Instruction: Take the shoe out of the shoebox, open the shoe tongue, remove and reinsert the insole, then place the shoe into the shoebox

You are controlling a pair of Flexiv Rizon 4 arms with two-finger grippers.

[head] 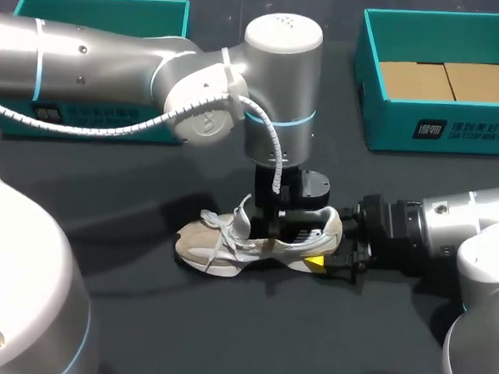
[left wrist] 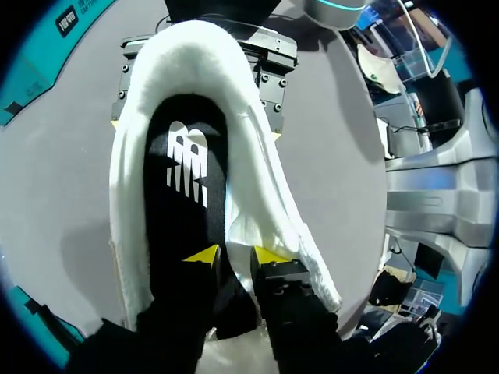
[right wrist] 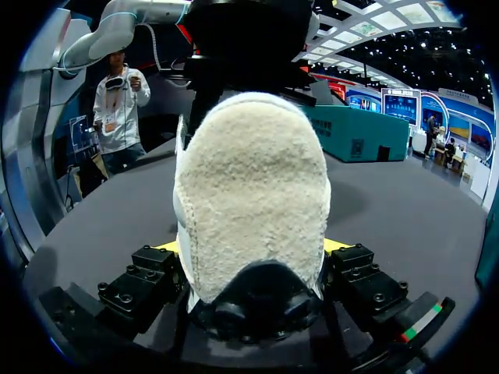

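Mid-table, insole step: shoe out of the box, left arm working inside it, right arm bracing the heel.
From the left: second teal box sits at the back, not involved. The left gripper is down in the shoe opening, tips close together at the edge of the black insole, against the white lining. Can't tell whether it actually has a pinch. The shoe stands on its sole on the table, toe to the left, well apart from the shoebox at back right. The right gripper is clamped on the heel from both sides. Advice: get one tip under the insole edge, not the lining, then peel slowly along the shoe. The right arm should hold the heel down so the shoe doesn't lift with the pull. Watch the loose laces.
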